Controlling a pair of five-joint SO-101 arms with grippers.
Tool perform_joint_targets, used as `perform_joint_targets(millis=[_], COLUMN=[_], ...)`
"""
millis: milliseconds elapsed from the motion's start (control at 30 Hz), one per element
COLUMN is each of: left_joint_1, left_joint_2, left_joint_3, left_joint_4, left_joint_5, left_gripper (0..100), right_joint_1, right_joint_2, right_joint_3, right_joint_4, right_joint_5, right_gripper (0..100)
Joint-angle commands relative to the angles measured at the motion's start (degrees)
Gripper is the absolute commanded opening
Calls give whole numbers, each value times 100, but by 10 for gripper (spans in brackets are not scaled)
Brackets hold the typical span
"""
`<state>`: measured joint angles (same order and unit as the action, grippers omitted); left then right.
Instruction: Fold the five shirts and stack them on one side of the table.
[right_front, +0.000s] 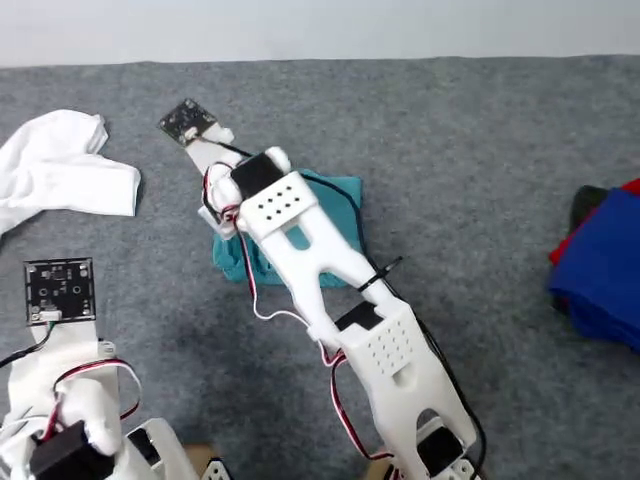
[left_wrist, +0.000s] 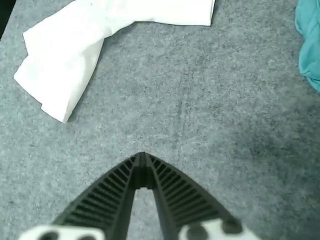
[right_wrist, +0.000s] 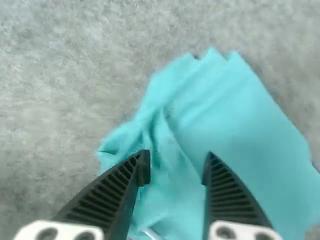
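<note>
right gripper (right_wrist: 176, 162) half open over the crumpled teal shirt (right_wrist: 235, 115) mid-table, left gripper (left_wrist: 142, 159) pinched tight on nothing above bare grey table (left_wrist: 225, 125), white shirt (left_wrist: 65, 55) near the left edge, overhead there's a blue-and-red pile (right_front: 605, 270) at the right edge, loads of open room between

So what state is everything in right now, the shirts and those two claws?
White shirt: rumpled, lying loose, not folded.
Teal shirt: partly folded, one edge bunched up.
Blue shirt: on a pile at the side of the table, red cloth under it.
Left gripper: shut, over bare table.
Right gripper: open, over the teal shirt's bunched edge.
</note>
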<state>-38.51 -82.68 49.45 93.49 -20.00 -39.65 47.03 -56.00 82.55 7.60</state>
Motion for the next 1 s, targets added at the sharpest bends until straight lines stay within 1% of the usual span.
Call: perform_joint_targets(millis=[0,67,133,267,400,533,633,733,867,967], left_joint_1=[-35,-35,-35,-35,-35,-35,-35,-35,-35,-35], left_joint_2=[-26,-26,-26,-26,-26,-26,-26,-26,-26,-26], left_joint_3=[-48,-48,-57,-57,-57,-66,-57,-66,-66,-66], left_joint_4=[-97,-97,-88,-88,-88,-88,-88,-88,-79,-79], left_joint_5=[-35,-35,-35,-35,-35,-35,-35,-35,-35,-26], left_gripper=[3,3,3,3,3,3,3,3,3,3], right_joint_1=[391,541,620,752,681,224,-277,-629,-813,-804], right_joint_2=[-338,-154,92,576,945,971,875,804,822,822], right_joint_3=[-246,-237,-246,-255,-255,-316,-624,-1099,-1697,-1855], right_joint_4=[40,31,31,22,75,198,453,752,1103,1226], right_joint_5=[-18,158,466,571,554,545,545,545,563,571], right_gripper=[84,32,7,10,10,10,10,10,10,11])
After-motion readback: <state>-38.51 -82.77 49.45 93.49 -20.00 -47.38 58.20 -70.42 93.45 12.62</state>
